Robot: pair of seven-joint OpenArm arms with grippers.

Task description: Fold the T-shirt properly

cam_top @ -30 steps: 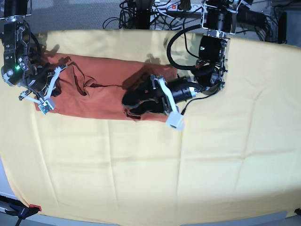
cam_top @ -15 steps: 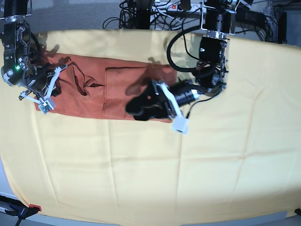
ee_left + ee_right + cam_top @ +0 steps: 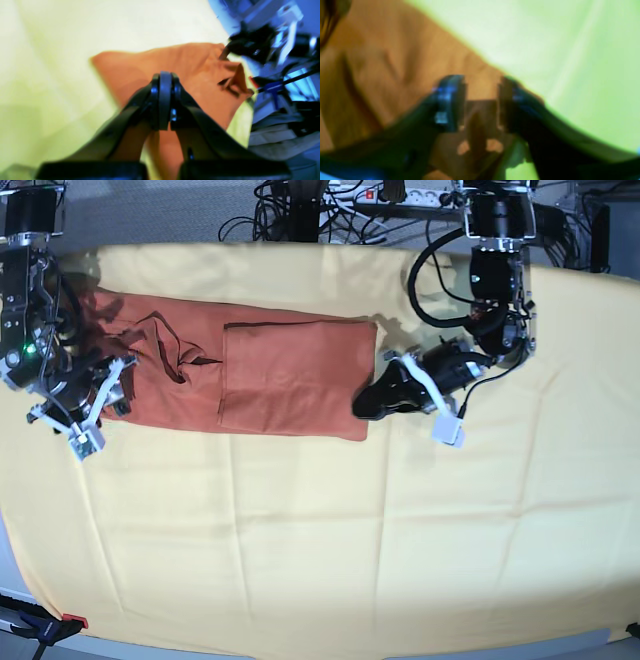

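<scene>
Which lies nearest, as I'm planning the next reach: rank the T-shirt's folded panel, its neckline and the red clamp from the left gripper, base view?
1. Rust-orange T-shirt's folded panel, beside the left gripper.
2. Round neckline, farther along the shirt.
3. Small red clamp, far front corner.

Black arms, looped black cables, white-tipped pincer (image 3: 372, 402) fingers; green light on right arm.

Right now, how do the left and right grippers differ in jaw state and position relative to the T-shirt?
The left gripper has its jaws shut with nothing between them; the right gripper has them open. The left sits over the T-shirt's folded panel, at its edge; the right is at the opposite end, over fabric. Neither holds the shirt.
</scene>
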